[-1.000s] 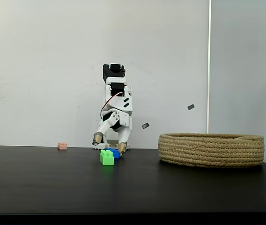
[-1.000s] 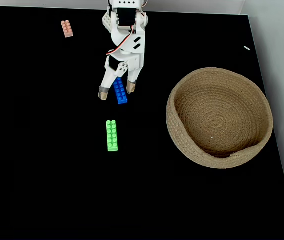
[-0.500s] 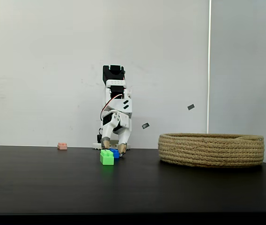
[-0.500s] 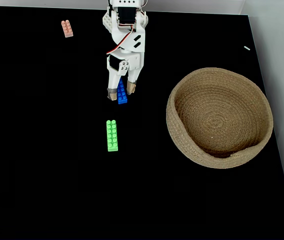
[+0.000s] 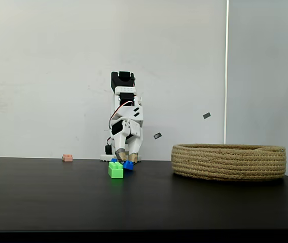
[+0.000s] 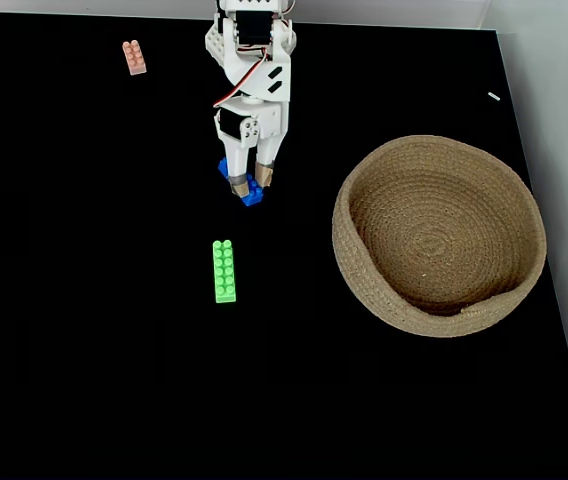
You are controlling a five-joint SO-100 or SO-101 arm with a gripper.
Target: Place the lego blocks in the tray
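Note:
My gripper [image 6: 251, 183] [image 5: 124, 155] points down at the table, shut on the blue lego block [image 6: 254, 195] [image 5: 128, 165], which sticks out skewed on both sides of the fingers. The green lego block [image 6: 224, 270] [image 5: 115, 170] lies on the black table a little nearer the camera than the gripper. The pale pink lego block [image 6: 134, 57] [image 5: 67, 158] rests far off at the back left. The tray, a round coiled-rope basket [image 6: 439, 236] [image 5: 228, 162], sits to the right with nothing visible in it.
The black table [image 6: 84, 350] ends at a white wall behind the arm's base [image 6: 252, 20] and at a pale edge on the right past the basket. A small white scrap [image 6: 493, 97] lies near the back right corner.
The fingers have come together from wide open onto the blue block, and the block has turned from lengthwise to skewed between them.

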